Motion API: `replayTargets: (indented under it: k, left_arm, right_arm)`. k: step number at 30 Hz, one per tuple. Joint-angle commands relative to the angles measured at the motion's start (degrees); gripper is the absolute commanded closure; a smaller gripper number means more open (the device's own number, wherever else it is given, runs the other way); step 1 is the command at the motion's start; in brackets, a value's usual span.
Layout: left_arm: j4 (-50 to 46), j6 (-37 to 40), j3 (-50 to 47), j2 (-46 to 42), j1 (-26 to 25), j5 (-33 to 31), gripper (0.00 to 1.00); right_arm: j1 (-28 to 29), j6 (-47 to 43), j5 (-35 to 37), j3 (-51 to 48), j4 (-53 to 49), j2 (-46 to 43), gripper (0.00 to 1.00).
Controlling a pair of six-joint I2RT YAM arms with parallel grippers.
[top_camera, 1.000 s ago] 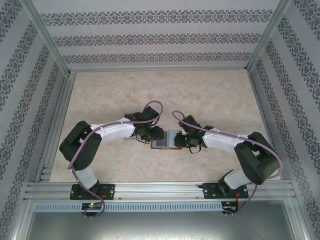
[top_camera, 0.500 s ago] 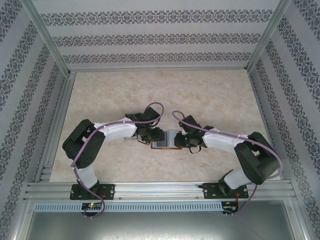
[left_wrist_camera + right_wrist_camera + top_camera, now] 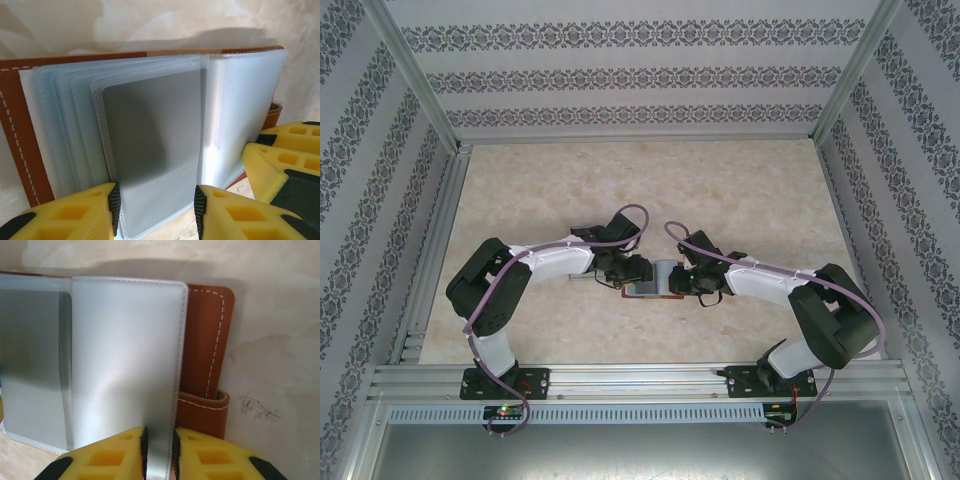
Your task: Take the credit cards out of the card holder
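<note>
The card holder lies spread open on the table between my two grippers, brown leather outside and clear sleeves inside. A grey credit card sits in the top sleeve. My left gripper is open, its pads flanking the near end of that sleeve at its two long edges. My right gripper has its jaws almost together on the edge strip of the right-hand sleeve, beside the leather flap and snap tab. The same card lies further left there.
The beige marble-look tabletop stretches behind the holder. Aluminium frame rails and patterned walls close it in on three sides. In the left wrist view the right gripper's yellow fingers stand close by, at the holder's right edge.
The left arm has shifted slightly to the right, toward the holder. The right arm and the holder stay where they were.
</note>
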Motion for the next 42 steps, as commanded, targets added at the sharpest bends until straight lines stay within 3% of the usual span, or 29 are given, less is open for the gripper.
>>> replayTargets:
  k: [1,9,24,42]
  left_arm:
    - [2.88,0.3,0.56,-0.19,-1.01,2.61,0.55]
    - [-1.01,0.01,-0.83,-4.28,-0.84,-4.55,0.55]
    - [-4.56,-0.76,0.72,0.37,-0.84,-4.59,0.55]
    - [-4.48,-0.93,-0.76,-2.43,-0.84,-6.87,0.55]
  right_arm:
    - [0.47,0.35,-0.04,-0.21,-1.36,1.89,0.75]
    - [0.48,0.26,-0.04,-0.36,-1.34,1.87,0.75]
    - [0.45,-0.09,-0.1,-0.18,-1.41,2.13,0.75]
    - [0.52,0.37,-0.13,-0.54,-1.07,2.14,0.75]
